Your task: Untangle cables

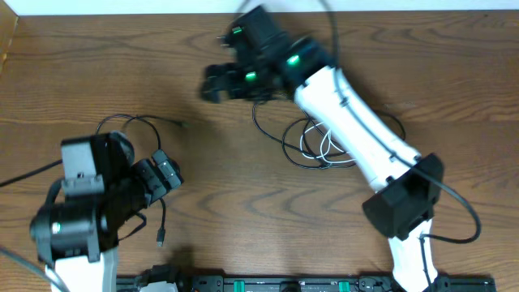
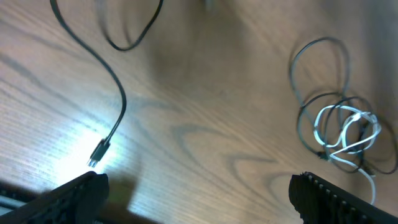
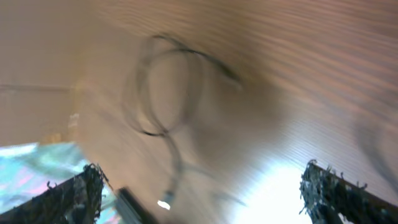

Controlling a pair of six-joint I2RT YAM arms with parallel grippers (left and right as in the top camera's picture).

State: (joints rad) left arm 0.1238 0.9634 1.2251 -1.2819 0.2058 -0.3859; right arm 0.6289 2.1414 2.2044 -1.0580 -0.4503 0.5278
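**Overhead view.** The left gripper [image 1: 162, 174] is spread wide and empty. The single black cable [image 1: 164, 217] loops at its 11 o'clock, with the plug [image 1: 160, 238] at its 6 o'clock. The right gripper [image 1: 212, 81] is likewise wide open and holds nothing. The black-and-white tangle [image 1: 318, 146] lies well apart, at its 4 o'clock, on the table [image 1: 81, 65].

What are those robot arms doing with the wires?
This robot is untangling cables on a wooden table. A thin black cable with a plug end lies separate by the open left gripper. A knot of white and black cables sits mid-table. The open right gripper hovers beyond it. Neither holds anything.
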